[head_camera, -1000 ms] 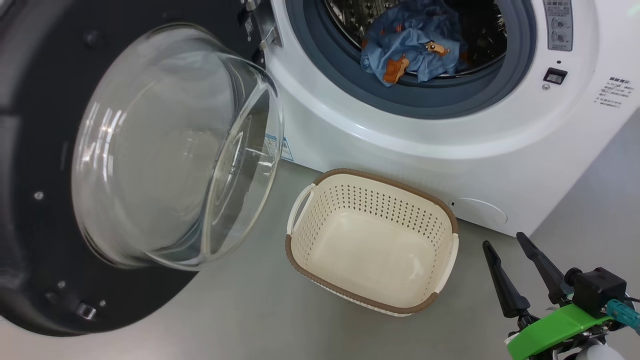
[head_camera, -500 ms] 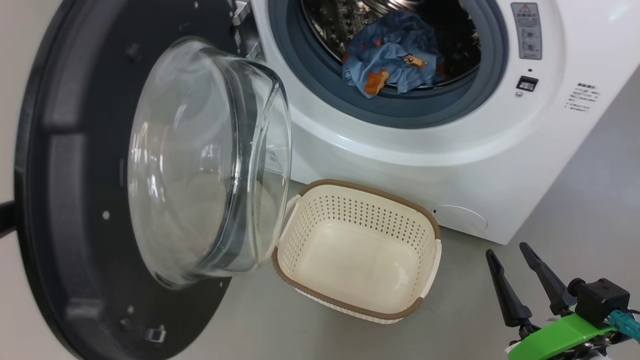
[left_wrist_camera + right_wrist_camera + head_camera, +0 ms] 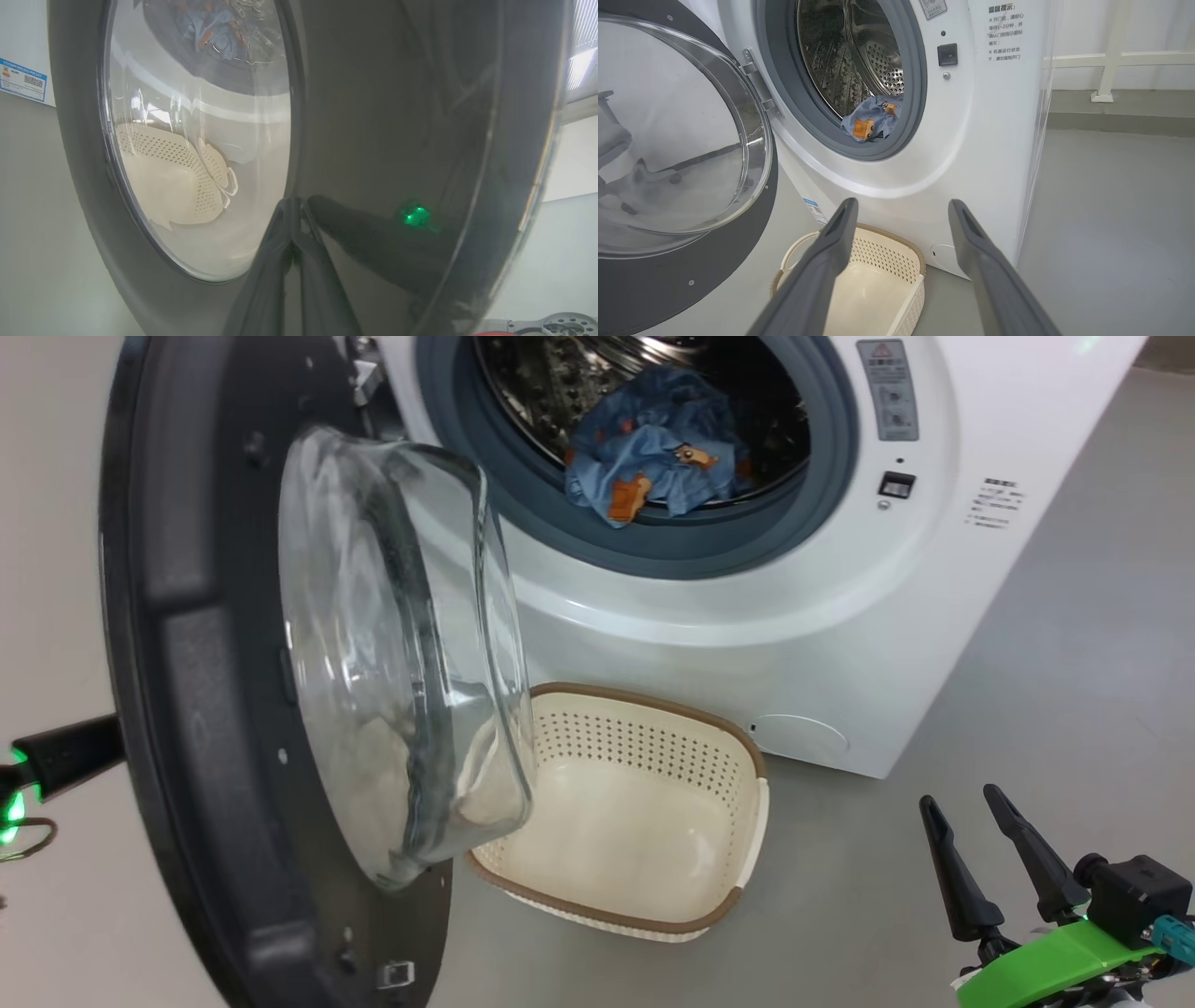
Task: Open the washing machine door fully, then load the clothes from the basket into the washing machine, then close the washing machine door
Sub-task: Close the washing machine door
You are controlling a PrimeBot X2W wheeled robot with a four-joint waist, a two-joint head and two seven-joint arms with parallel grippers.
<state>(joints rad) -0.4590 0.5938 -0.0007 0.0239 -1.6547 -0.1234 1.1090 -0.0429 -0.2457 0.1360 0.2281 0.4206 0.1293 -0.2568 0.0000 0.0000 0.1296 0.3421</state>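
Nearby, bulging glass-bowled door (image 3: 373,644) beside rounded, perforated cream plastic basket (image 3: 635,737)

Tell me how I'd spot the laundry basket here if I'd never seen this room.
Start at the big white washing machine, its round door hanging open. On the grey floor right in front of it, beside that door, sits the basket. It is the small cream plastic tub dotted with holes, with a brown rim, and it is empty.
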